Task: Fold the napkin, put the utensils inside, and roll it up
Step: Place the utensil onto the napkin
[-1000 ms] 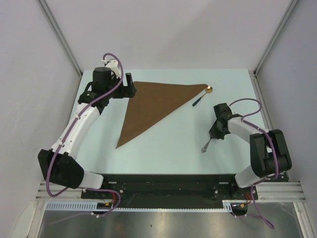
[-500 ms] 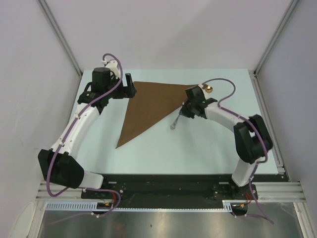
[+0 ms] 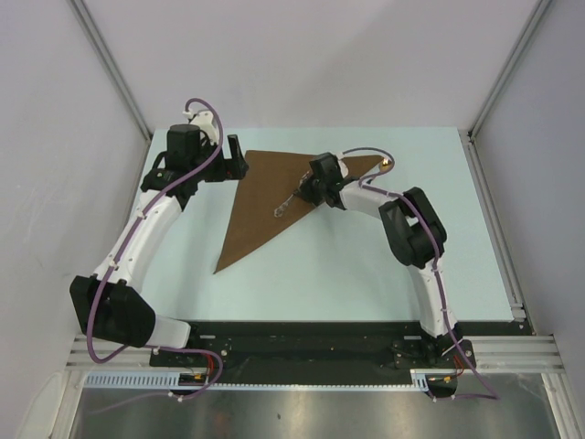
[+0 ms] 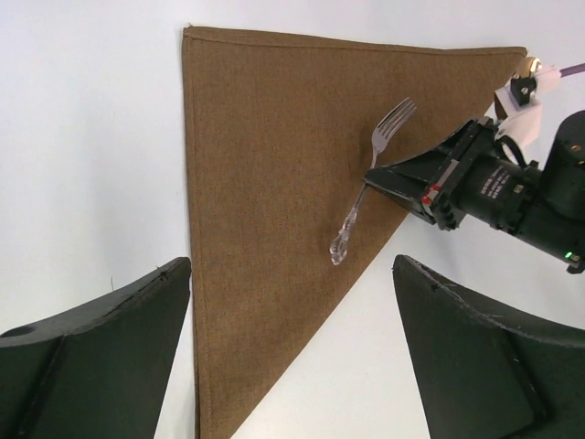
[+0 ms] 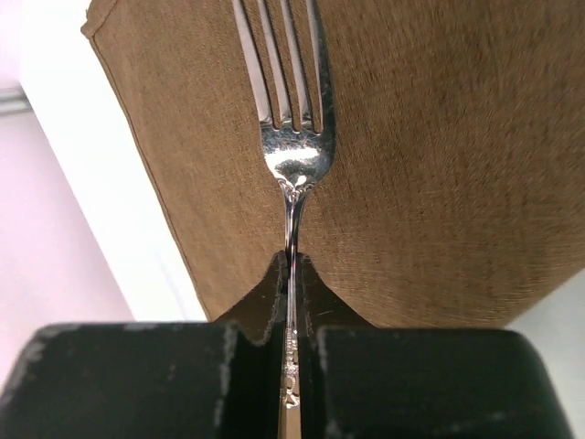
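The brown napkin [image 3: 260,197] lies folded into a triangle on the table, and also shows in the left wrist view [image 4: 265,137] and the right wrist view [image 5: 439,183]. My right gripper [image 3: 306,190] [image 5: 290,261] is shut on the silver fork [image 3: 288,203] [image 5: 294,155] at its neck and holds it over the napkin's middle, handle towards the near left. The fork [image 4: 366,183] also shows in the left wrist view. My left gripper [image 3: 239,162] [image 4: 291,265] is open and empty at the napkin's far left corner. The dark-handled utensil is mostly hidden by the right arm; only its gold tip [image 3: 388,165] shows.
The pale blue table [image 3: 366,265] is walled by white panels and metal posts at the back and sides. The right arm [image 3: 411,229] stretches across the right half of the table. The arm bases sit at the near edge.
My right gripper carried the fork from the right side of the table leftwards to over the napkin. The left arm has hardly moved.
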`<state>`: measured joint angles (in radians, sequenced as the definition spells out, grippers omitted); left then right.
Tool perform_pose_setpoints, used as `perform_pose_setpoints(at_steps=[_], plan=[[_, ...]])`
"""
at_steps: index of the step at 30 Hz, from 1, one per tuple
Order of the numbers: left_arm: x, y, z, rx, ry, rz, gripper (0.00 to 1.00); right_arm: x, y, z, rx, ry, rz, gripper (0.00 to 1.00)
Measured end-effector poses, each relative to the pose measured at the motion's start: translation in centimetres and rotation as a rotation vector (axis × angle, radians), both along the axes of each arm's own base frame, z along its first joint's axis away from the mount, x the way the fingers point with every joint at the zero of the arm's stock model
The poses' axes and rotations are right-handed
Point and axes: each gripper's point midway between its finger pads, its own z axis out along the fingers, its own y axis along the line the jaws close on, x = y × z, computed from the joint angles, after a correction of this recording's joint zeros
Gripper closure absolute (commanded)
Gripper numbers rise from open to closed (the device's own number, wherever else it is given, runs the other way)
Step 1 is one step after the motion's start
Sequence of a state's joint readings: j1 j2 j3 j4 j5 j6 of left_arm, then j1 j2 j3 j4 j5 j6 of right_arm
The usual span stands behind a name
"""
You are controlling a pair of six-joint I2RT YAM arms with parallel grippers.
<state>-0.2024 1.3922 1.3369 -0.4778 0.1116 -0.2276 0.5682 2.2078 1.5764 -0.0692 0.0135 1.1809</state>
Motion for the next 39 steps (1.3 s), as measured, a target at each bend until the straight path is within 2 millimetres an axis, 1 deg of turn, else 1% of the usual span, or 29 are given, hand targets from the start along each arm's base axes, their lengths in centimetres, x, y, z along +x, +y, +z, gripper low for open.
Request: perform_pose_setpoints(at_steps=[3,6,10,14,18,23,27,28,29,30,32,33,35,36,39], plan=[[0.0,0.0,0.0,0.0,0.0,0.0,0.04,-0.1,0.7,-0.3,0.021,0.011,-0.037,1.0],[0.0,0.0,0.0,0.0,0.0,0.0,0.04,0.1,1.0,-0.1,0.032,0.001,-0.074,1.0],[0.0,0.0,0.0,-0.001,0.0,0.0,0.04,0.3,1.1,0.0,0.029,-0.004,-0.121,1.0],[0.0,0.1,0.0,-0.001,0.0,0.001,0.04,0.7,0.6,-0.2,0.02,0.004,-0.173,1.0],[0.0,0.0,0.0,-0.001,0.0,0.001,0.04,0.8,0.1,-1.1,-0.001,0.023,-0.209,1.0],[0.0,0.1,0.0,-0.002,0.0,0.001,0.04,1.2,0.1,-2.6,-0.019,0.046,-0.223,1.0],[0.0,0.0,0.0,-0.006,0.001,0.001,0.04,1.5,0.3,-2.5,-0.016,0.049,-0.227,1.0],[0.0,0.0,0.0,-0.009,0.002,0.001,0.04,1.5,0.3,-2.4,-0.014,0.049,-0.229,0.98],[0.0,0.0,0.0,-0.011,0.003,0.001,0.04,1.5,0.3,-2.4,-0.013,0.05,-0.229,0.94],[0.0,0.0,0.0,-0.011,0.003,0.0,0.04,1.6,0.4,-2.5,-0.013,0.05,-0.229,0.84],[0.0,0.0,0.0,-0.015,0.004,-0.002,0.04,1.6,0.4,-2.6,-0.011,0.052,-0.231,0.68],[0.0,0.0,0.0,-0.016,0.004,-0.003,0.04,1.6,0.5,-2.6,-0.008,0.052,-0.229,0.54],[0.0,0.1,0.1,-0.019,0.004,-0.004,0.02,1.8,0.6,-2.3,0.002,0.046,-0.23,0.52],[0.0,0.1,0.1,-0.019,0.005,-0.003,0.02,2.1,0.9,-1.7,0.014,0.029,-0.224,0.5],[0.1,0.2,0.1,-0.02,0.004,0.0,0.0,2.5,1.3,-0.9,0.01,0.005,-0.203,0.5]])
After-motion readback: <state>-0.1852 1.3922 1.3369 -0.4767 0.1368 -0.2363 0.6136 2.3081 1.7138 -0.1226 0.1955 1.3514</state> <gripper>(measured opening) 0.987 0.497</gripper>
